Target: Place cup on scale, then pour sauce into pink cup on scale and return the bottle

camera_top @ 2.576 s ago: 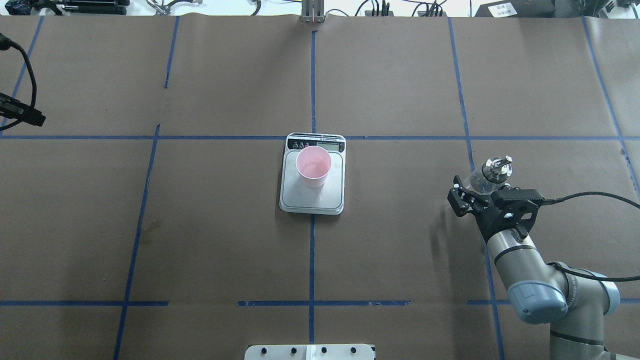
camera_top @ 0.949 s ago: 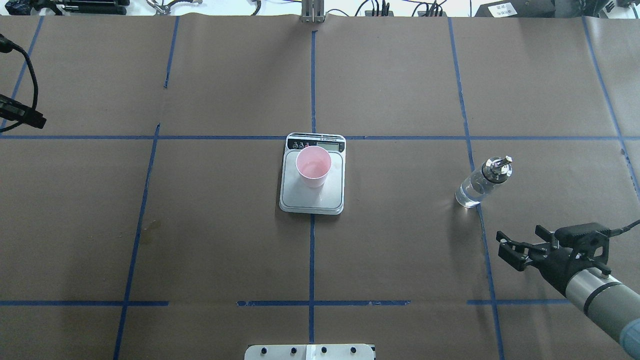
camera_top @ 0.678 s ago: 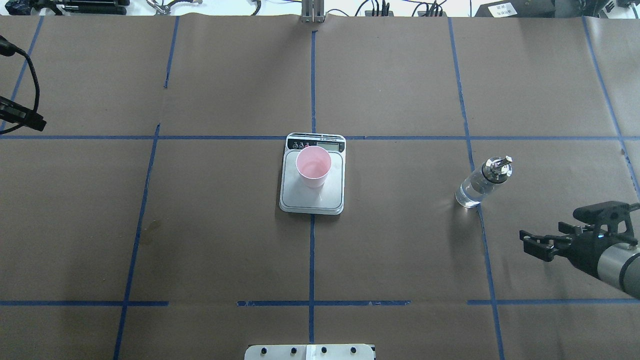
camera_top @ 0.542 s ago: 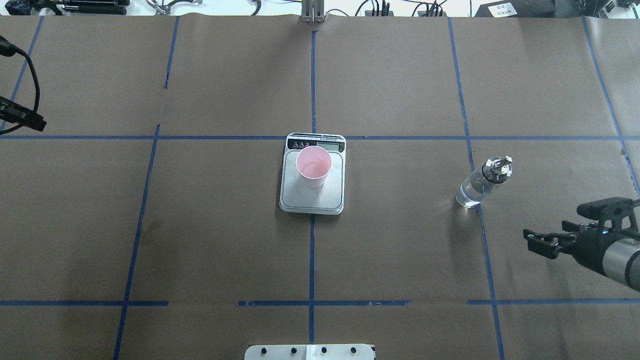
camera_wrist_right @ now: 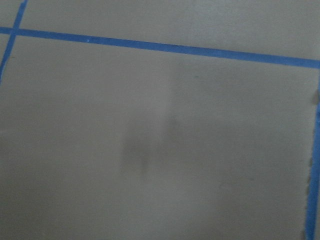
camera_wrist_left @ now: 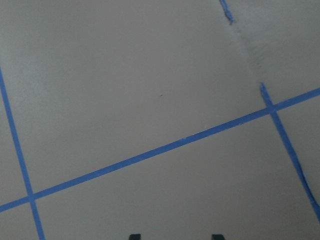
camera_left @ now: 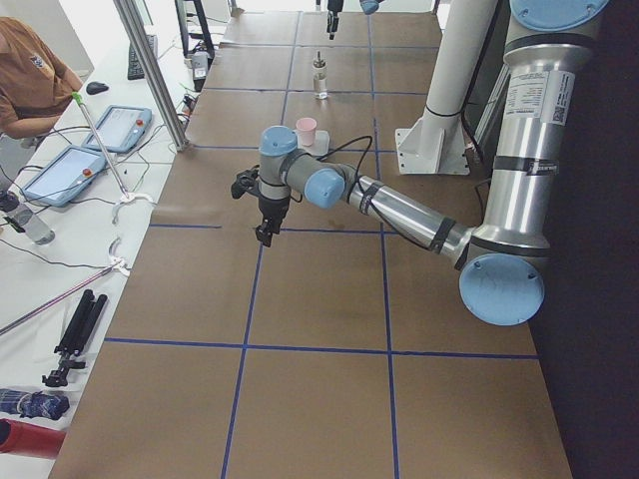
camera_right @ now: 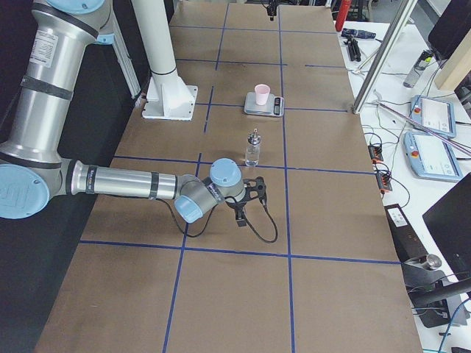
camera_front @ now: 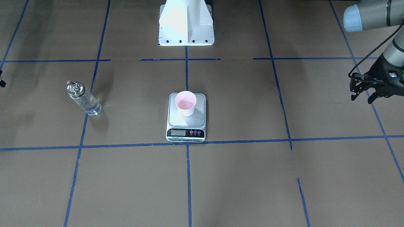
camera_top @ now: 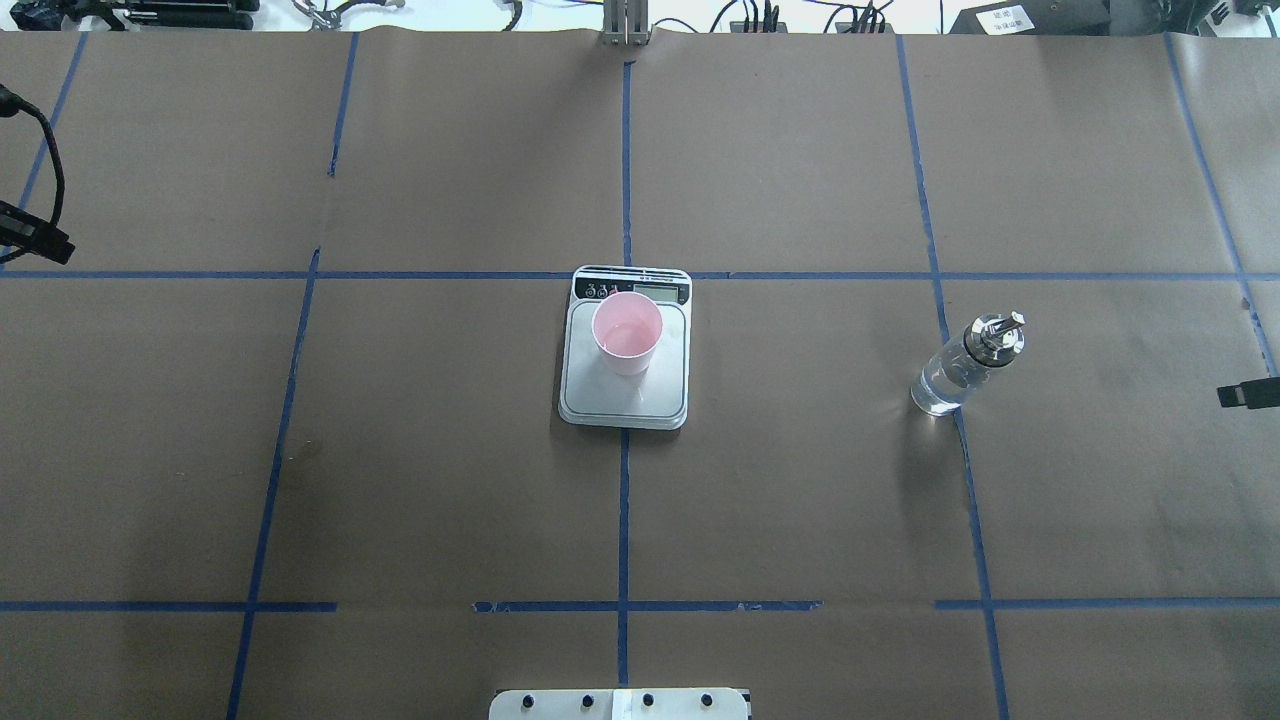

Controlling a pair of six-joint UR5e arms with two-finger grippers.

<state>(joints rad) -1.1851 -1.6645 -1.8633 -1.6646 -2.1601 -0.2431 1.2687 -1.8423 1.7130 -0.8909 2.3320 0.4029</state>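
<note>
The left gripper hangs over the bench near its left end, jaws apart. Its wrist view shows two dark fingertips with a gap between them at the bottom edge, above brown paper and blue tape lines. The right gripper sits low over the bench towards the right end, on the right-end side of the bottle and apart from it. Only a dark sliver of it enters the overhead view, so I cannot tell whether its jaws are apart or together.

The bottle is small, clear glass with a shiny silver spout cap. It stands upright on a tape line, well in from the right end, and the colourless sauce shows in its lower part. The cup is pale pink and tapered, with a pink inside. It stands upright on the steel plate of the scale, towards the black display strip, and is narrower than the plate. The scale lies at the middle of the bench astride the centre tape line, its display facing the far edge.

A wide stretch of bare paper separates scale and bottle — one tape line crosses it. The same bare paper runs from the scale to the left end. The robot's white base stands at the near edge, behind the scale.
</note>
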